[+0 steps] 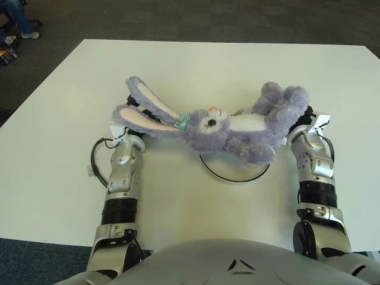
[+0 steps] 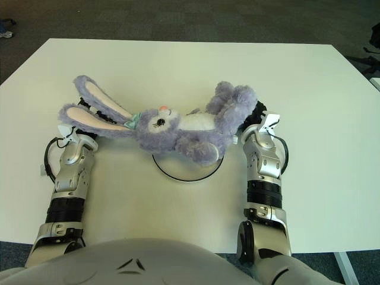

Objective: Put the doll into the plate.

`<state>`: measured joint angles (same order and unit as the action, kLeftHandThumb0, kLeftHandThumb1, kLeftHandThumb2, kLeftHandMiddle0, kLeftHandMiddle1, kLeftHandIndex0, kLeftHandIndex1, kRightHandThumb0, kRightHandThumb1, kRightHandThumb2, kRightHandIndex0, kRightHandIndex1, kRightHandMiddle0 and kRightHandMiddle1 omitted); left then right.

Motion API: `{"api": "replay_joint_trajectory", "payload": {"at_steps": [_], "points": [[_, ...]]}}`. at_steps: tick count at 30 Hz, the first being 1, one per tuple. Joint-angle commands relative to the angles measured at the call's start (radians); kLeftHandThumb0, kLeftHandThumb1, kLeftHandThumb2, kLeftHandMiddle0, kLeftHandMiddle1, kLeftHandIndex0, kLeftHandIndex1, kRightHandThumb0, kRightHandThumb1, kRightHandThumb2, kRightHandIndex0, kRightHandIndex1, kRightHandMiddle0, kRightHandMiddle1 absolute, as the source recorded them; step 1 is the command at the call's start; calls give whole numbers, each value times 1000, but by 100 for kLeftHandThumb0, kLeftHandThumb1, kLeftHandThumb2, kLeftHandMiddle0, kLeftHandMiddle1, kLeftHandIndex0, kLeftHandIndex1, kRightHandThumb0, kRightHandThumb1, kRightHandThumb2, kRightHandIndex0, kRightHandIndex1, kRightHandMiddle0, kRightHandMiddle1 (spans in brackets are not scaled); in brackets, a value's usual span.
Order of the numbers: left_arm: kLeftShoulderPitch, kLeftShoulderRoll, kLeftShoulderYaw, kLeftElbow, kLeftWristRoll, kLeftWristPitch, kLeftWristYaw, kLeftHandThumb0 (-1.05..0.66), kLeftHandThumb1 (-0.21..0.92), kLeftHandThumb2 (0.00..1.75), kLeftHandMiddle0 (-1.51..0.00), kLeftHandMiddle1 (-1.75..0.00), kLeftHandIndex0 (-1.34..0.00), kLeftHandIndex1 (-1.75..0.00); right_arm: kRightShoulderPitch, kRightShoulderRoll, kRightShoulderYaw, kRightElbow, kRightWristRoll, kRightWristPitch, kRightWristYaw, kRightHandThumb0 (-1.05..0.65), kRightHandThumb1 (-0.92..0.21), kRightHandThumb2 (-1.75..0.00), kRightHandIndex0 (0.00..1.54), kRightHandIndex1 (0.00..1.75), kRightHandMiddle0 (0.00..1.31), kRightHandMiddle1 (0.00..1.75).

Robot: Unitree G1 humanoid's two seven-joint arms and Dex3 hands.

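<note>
Hidden and cut-off parts

Most of the plate [image 1: 234, 175] is covered by the doll [image 1: 225, 127]; only its near rim is seen, toward the table's [image 1: 59, 119] near edge. The left hand [image 1: 132, 113] is hidden under the doll's ears and the right hand [image 1: 304, 119] behind its legs, so it cannot be told how either is closed, but both touch the doll. The table's near corners are cut off or covered by the robot's body, and a person's leg [image 1: 18, 18] is cropped beyond the far left corner.

doll [image 1: 228, 127] over plate [image 1: 234, 173], btwn left hand [image 1: 132, 119], right hand [image 1: 304, 119]
</note>
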<state>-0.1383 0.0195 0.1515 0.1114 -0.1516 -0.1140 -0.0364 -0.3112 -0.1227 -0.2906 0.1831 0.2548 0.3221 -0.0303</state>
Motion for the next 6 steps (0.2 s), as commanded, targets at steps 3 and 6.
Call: {"api": "replay_joint_trajectory", "payload": {"at_steps": [3,6], "points": [[12,-7,-2,9,5,18,14,-41,57,100,-102,-175,-42,-175,30,4,2,56,5,73,-2,-1,9,-175,91,175,74,166],[11,-4,-3,11,9,23,14,-41,56,101,-103,-175,-42,-175,33,-3,13,62,-9,50,5,-1,9,-175,91,175,74,165]]}}
